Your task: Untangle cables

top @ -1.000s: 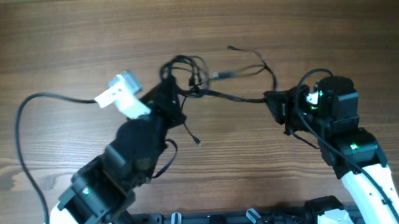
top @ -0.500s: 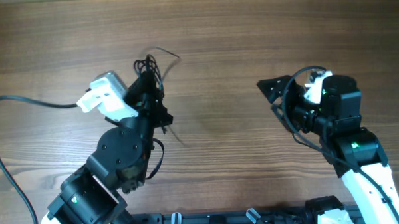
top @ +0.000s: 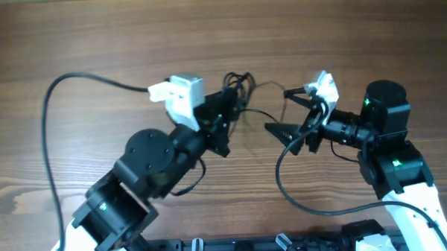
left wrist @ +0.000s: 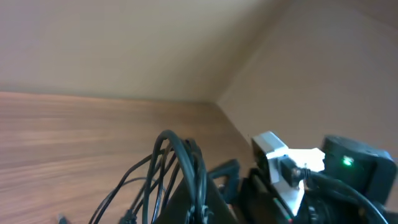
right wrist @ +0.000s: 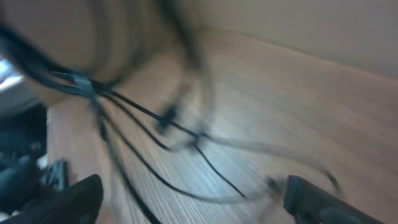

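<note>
We compare with a second ago: then the cables (top: pixel 239 83) were stretched out between both arms, with the right hand (top: pixel 277 111) closed on a strand. Now they are bunched again into one small knot at the tip of the left hand (top: pixel 224 114), just right of centre, well above the tabletop (top: pixel 93 33). The left hand swung away to the left half a second ago and has come back toward the middle. It is pressed together, pinching the bundle. The right hand has let go, stands spread wide, holds nothing and points at the bundle from just beside it. We judge this a regrasp setup; the tangle looks unresolved, so the task is far from done. In the left wrist view several loops (left wrist: pixel 180 158) rise above the fingers, but the pinch point is cut off at the bottom edge. The right wrist view is heavily motion-blurred: strands (right wrist: pixel 143 112) cross the wood, and we can't count them or find plugs. Overhead, one thin strand trails toward the right arm; we can't make out where it ends.
</note>
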Available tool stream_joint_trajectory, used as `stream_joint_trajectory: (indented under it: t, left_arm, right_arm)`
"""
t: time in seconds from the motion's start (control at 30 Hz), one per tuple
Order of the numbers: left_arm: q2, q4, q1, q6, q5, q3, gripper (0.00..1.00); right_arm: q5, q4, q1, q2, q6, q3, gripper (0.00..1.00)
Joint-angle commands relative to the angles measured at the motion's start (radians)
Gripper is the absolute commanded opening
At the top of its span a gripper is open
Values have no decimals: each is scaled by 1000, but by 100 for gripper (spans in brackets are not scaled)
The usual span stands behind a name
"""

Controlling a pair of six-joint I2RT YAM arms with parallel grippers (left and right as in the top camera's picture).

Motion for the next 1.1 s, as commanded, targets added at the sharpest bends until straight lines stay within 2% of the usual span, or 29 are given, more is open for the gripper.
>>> stream_joint_trajectory:
  t: [0.0,0.07,0.1,0.13,0.17,0.2,0.23,0.33,0.4,0.53,0.7,0.77,0.9,1.0,1.03,1.07]
  left_arm:
    - [52,54,5,22,117,20,4]
    - [78,78,5,22,117,20,4]
    - [90,89,5,22,118,20,4]
    - [100,98,3,22,126,20,4]
    - [108,112,3,22,148,20,4]
    - [113,127,3,22,171,20,4]
    - [113,134,4,22,173,20,4]
    - [110,137,9,23,146,20,4]
    - [104,113,11,23,76,20,4]
    - [82,26,11,10,-125,20,4]
    - [37,-76,11,11,-322,20,4]
    - [14,-101,11,12,-376,20,4]
    - [-13,-126,11,16,-453,20,4]
    - [-24,-130,11,15,-463,20,4]
    - [-25,-133,10,16,-455,20,4]
    - [-25,-134,9,16,-440,20,4]
  right_arm:
    - [-98,6,36,2,-124,-3,86]
    - [-98,5,48,2,-124,-3,82]
    - [-98,2,54,2,-124,-3,75]
    - [-97,2,56,2,-124,-3,56]
    - [-97,2,56,2,-124,-3,27]
    - [-87,-2,56,2,-123,-3,7]
    - [-68,-7,56,2,-118,-3,4]
    - [-6,-24,56,2,-98,-3,4]
    - [85,-23,56,2,-13,-3,4]
    - [425,-41,56,2,193,-3,4]
    - [822,-121,55,2,339,-3,4]
    - [924,-143,55,2,394,-3,4]
    - [1044,-183,55,2,529,-3,4]
    - [1028,-196,55,2,586,-3,4]
    - [992,-196,55,2,578,-3,6]
    - [940,-194,55,1,541,-2,24]
